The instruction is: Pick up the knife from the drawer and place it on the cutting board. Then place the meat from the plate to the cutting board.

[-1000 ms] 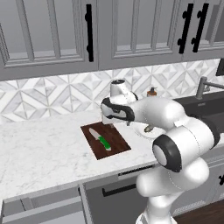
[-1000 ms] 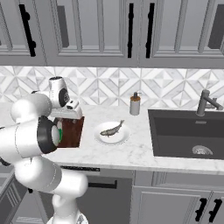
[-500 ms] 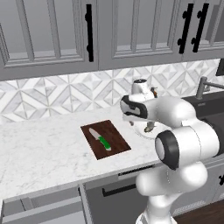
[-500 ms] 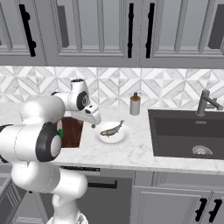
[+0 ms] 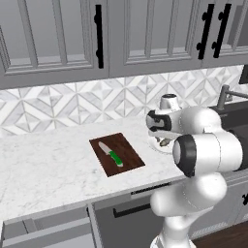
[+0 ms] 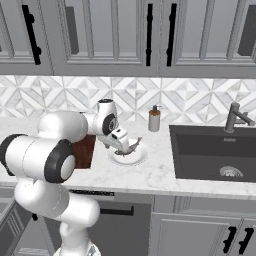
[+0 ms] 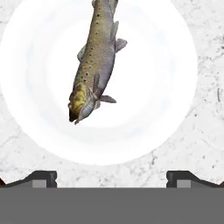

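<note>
**Above the plate: lining up on the meat**

Over the plate (image 7: pixel 175 87), gripper (image 7: pixel 111 177) spread wide, holding nothing. Needs centring over the meat (image 7: pixel 94 65), a speckled fish, then lowering across its thick middle. Knife (image 5: pixel 111 154) already on cutting board (image 5: pixel 127 154).

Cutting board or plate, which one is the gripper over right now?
The white plate holding the fish; the gripper hangs above it, open. The cutting board carries the knife.
</note>
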